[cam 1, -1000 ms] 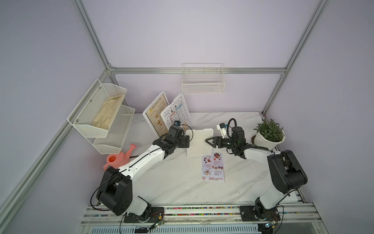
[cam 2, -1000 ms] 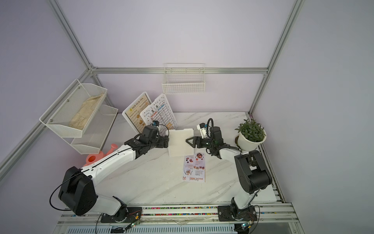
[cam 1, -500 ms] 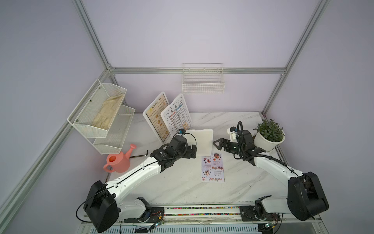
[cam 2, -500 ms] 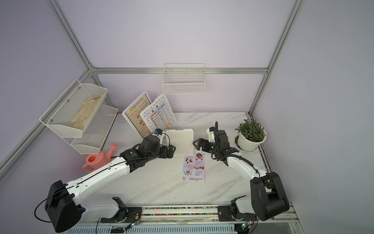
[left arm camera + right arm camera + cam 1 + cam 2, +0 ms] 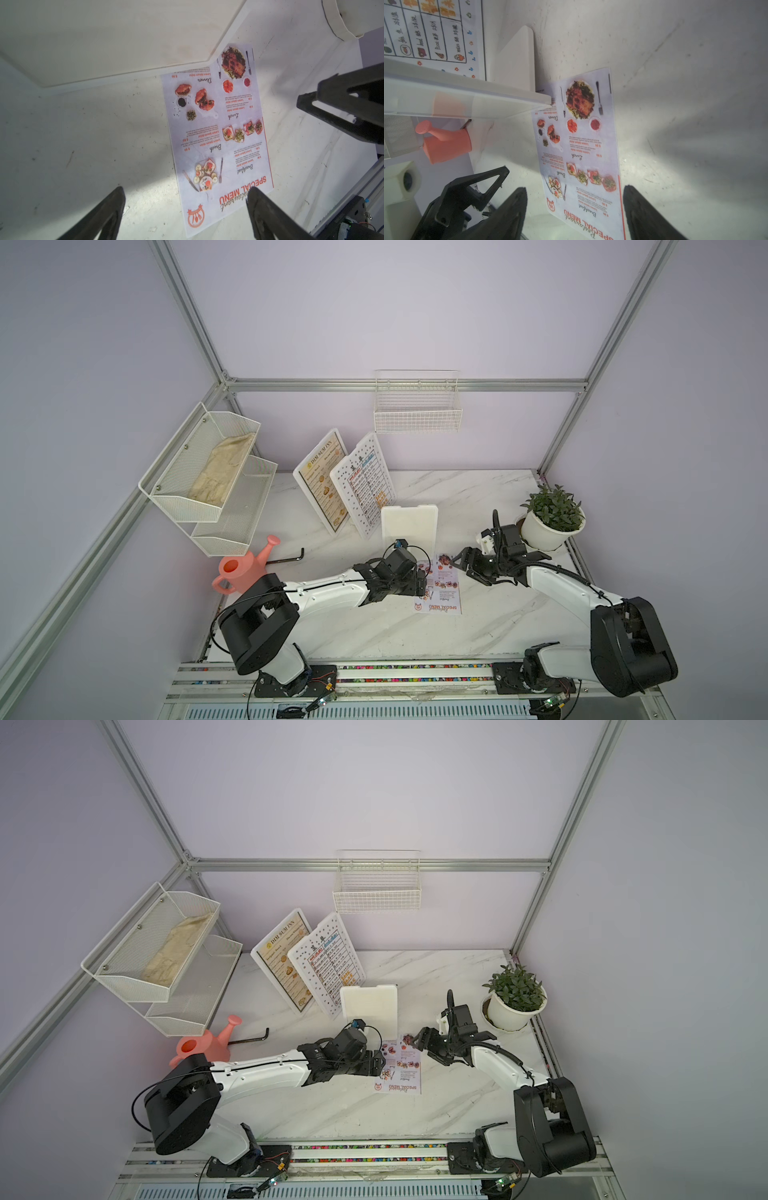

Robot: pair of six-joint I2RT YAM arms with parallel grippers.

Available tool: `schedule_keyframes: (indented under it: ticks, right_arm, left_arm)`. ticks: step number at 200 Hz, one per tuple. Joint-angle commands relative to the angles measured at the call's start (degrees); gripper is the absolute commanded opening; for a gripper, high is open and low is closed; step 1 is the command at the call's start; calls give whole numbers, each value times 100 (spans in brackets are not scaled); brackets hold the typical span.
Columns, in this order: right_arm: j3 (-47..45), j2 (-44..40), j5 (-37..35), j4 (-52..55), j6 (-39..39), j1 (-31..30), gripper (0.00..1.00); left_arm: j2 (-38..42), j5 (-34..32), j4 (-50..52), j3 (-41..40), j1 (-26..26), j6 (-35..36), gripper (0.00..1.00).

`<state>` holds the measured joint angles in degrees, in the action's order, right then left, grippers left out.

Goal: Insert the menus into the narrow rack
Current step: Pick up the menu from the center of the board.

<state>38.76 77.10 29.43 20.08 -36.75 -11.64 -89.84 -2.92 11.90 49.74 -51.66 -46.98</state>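
The small "SPECIAL MENU" leaflet [image 5: 441, 587] [image 5: 402, 1069] lies flat on the marble table, its far corner tucked under a white board [image 5: 409, 526]. My left gripper [image 5: 423, 584] [image 5: 187, 209] hangs open over the leaflet's left edge, with the leaflet's near corner between its fingers. My right gripper [image 5: 465, 570] [image 5: 575, 207] is open too, low over the leaflet [image 5: 581, 149] from the right. Neither holds anything. The "DIM SUM INN" menu [image 5: 322, 481] and the grid menu [image 5: 365, 485] stand leaning at the back. The narrow white wire rack [image 5: 417, 414] [image 5: 376, 890] hangs empty on the back wall.
A potted plant [image 5: 550, 522] stands just behind my right arm. A pink watering can [image 5: 245, 568] and a black hex key [image 5: 289, 558] lie at the left. A two-tier mesh shelf [image 5: 208, 485] holding a cloth is fixed to the left wall.
Both grippers have pulled back from the white board toward the front. The left one now sits over the leaflet's left edge, the right one by its far right corner.
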Motion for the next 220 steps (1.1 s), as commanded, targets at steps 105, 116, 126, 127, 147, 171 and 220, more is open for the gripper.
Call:
schedule_keyframes:
  ticks: [105,116,126,127,147,171,220]
  right_arm:
    - [-166,803,286,49,370,132,62]
    - [-179,853,289,29,396,127,62]
    - [-220,902,306,-23,397,133,62]
    - [-224,911,308,-22,397,134,62]
    - [-291,1032,389,-137,407,128,61]
    - [-400,1088,550,-313,362,127,61]
    - [-582,1136,859,-646,302,134,66]
  left_arm:
    - [-979,243,-497,246,-20,-44,76]
    - [-1040,254,-526,260,-12,-31,74]
    - [-1097,279,-545,280,-19,-22,73]
    - [-1101,286,-547,281,-19,-22,73]
    - [-1215,367,-648,291,-19,-22,72]
    - [-1314,440,-740,291,-20,-39,71]
    - [-1465,527,-845,311,-19,-39,72]
